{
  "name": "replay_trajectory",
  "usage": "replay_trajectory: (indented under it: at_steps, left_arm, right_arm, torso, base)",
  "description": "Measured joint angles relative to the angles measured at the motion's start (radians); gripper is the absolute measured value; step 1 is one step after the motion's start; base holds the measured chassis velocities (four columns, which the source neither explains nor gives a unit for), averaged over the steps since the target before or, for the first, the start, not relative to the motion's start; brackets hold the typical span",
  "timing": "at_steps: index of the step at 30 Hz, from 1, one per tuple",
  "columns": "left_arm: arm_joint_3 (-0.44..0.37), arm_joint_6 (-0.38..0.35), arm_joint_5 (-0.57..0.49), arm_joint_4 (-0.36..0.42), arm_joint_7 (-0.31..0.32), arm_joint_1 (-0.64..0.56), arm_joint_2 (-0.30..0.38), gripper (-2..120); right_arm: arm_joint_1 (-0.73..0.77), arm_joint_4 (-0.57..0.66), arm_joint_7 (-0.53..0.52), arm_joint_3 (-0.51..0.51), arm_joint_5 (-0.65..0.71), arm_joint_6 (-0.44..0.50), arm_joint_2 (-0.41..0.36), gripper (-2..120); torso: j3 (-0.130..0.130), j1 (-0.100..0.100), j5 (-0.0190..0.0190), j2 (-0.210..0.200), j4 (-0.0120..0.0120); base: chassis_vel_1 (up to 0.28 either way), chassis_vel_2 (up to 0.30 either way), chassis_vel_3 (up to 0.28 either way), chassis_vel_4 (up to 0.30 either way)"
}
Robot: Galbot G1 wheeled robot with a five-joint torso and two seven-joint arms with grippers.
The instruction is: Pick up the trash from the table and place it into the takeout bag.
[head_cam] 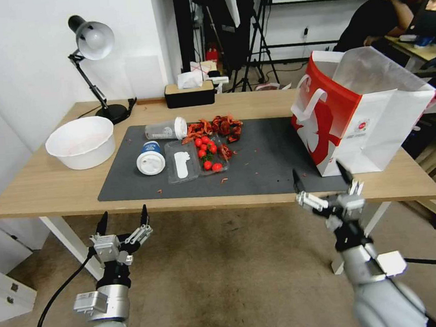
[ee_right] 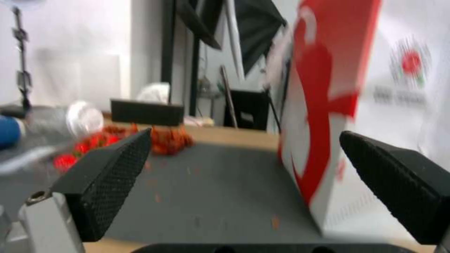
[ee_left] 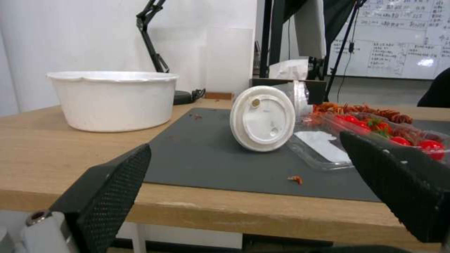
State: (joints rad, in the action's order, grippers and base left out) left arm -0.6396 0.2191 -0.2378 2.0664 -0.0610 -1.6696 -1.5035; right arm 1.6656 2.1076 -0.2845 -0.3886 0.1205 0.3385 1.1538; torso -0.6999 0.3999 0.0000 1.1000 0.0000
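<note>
Trash (head_cam: 203, 144) all on surface (head_cam: 37, 187), none visibly in takeout bag (head_cam: 361, 115); left end effector (head_cam: 122, 220) and right end effector (head_cam: 322, 177) spread, empty, left below near edge, right reaching past it.

Silver-grey rounded arm links; black wrist collars; left gripper (head_cam: 122, 218) and right gripper (head_cam: 323, 177): bare-metal bases, black tapered fingers (ee_left: 112, 189), dimpled inner pads; black cable behind left jaws
</note>
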Motion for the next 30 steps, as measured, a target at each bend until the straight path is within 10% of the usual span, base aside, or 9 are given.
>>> replay_trajectory:
  at_steps: [30]
  left_arm:
    - [-0.009, -0.03, -0.045, -0.004, -0.016, 0.06, 0.075, 100]
  right_arm:
    - [-0.048, -0.131, -0.029, 0.054, 0.014, 0.036, 0.059, 100]
  torso:
    - [0.0, 0.0, 0.0, 0.0, 0.0007]
  base:
    - [0.0, 0.0, 0.0, 0.0]
